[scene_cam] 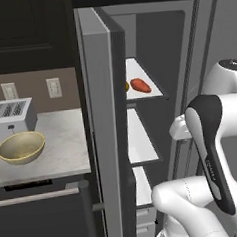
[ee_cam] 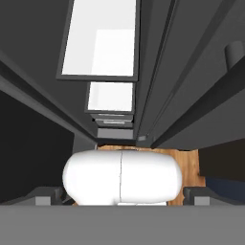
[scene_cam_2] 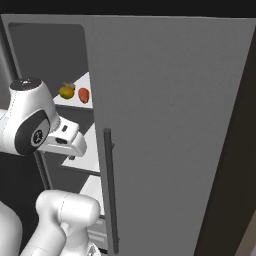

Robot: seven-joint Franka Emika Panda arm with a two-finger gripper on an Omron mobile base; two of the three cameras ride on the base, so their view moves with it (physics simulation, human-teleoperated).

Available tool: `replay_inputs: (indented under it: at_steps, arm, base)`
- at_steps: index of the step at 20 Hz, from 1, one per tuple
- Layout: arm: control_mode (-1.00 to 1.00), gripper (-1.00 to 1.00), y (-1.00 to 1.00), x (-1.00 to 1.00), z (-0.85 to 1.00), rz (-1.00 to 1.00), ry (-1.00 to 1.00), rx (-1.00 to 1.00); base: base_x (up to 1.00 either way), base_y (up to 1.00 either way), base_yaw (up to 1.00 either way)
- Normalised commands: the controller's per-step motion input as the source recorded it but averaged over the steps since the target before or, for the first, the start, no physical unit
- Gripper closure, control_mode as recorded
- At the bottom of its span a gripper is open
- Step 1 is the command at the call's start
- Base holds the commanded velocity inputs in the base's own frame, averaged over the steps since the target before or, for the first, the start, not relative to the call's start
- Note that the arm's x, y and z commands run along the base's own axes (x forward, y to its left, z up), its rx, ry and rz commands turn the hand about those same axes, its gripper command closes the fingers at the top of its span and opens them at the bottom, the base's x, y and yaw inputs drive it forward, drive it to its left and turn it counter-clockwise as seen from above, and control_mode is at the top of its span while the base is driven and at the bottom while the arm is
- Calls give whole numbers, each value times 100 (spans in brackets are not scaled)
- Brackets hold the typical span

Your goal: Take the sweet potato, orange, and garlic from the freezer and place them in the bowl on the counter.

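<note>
Standing open, the freezer (scene_cam: pixel 142 139) showed white shelves (scene_cam: pixel 139 139) stacked one above another, with grey drawers (scene_cam: pixel 146 224) at the bottom. On the top shelf the sweet potato (scene_cam: pixel 141 85) lay just beside the orange (scene_cam_2: pixel 67 91), the orange at about 9 o'clock of it in the right base view. The freezer door (scene_cam: pixel 104 131) stood edge-on between the shelves and the counter (scene_cam: pixel 67 139). On that marbled counter the bowl (scene_cam: pixel 21 147) sat right in front of the toaster (scene_cam: pixel 10 117), with two wall outlets (scene_cam: pixel 53 87) on the brown backsplash behind. Wood floor (ee_cam: pixel 184 162) showed in the hand view below the drawers. The gripper (ee_cam: pixel 122 203) pointed down, its jaws spread wide and holding nothing.
</note>
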Motion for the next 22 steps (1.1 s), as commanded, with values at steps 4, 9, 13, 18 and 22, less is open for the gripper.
replay_inputs:
  at_steps: [4,9,13,18,22]
  arm:
    - [100,-100,0,0,0,0,0,0]
    - [100,-100,0,0,0,0,0,0]
    - [100,-100,0,0,0,0,0,0]
    - [100,-100,0,0,0,0,0,0]
    - [100,-100,0,0,0,0,0,0]
  base:
    - [0,8,0]
    - [0,23,0]
    - [0,34,-3]
    - [0,44,-8]
    - [0,50,-9]
